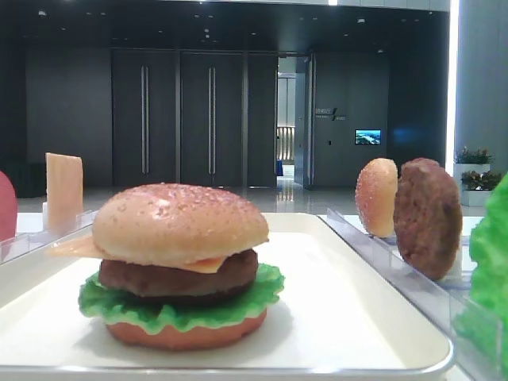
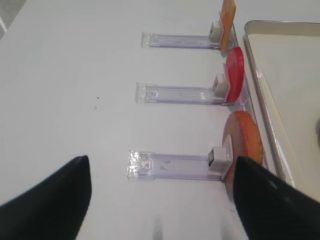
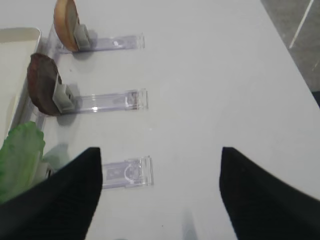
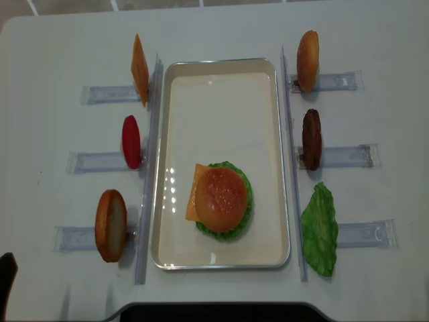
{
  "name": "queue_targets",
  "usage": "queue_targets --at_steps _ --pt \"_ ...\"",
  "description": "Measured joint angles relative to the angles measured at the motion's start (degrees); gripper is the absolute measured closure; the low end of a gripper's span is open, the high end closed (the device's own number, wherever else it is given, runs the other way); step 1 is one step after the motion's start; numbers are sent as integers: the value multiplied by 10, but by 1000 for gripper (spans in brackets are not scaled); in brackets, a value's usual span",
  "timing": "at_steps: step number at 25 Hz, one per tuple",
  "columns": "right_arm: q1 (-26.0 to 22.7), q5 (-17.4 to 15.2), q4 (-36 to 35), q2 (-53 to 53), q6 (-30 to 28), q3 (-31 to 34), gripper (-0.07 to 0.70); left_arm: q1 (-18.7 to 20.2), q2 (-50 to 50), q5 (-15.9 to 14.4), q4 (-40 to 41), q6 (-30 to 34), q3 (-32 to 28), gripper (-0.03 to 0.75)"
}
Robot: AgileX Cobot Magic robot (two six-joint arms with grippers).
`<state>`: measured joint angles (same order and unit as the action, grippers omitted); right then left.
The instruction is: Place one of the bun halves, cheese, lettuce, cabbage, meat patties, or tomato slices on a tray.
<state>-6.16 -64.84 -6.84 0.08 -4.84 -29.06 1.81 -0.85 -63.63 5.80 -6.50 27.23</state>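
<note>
Here the right gripper point(image 3: 160, 195) is hanging wide and holding nothing above the table point(image 3: 215, 75), just beside a lettuce leaf point(image 3: 20, 155) on its rack. Beyond it, a patty point(image 3: 42, 90) and a bun half point(image 3: 65, 22) are standing upright in their own racks. The left gripper point(image 2: 160, 200) is likewise gaping and bare, near an orange bun point(image 2: 245, 142), a tomato point(image 2: 235, 72) and cheese point(image 2: 228, 15). On the tray point(image 4: 221, 100) a burger point(image 4: 221, 199) is sitting, topped by a seeded bun point(image 1: 178, 222).
</note>
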Motion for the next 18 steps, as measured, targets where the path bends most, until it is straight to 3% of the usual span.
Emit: queue_targets --at_steps 18 --pt "0 -1 2 -6 5 1 156 0 0 0 0 0 0 24"
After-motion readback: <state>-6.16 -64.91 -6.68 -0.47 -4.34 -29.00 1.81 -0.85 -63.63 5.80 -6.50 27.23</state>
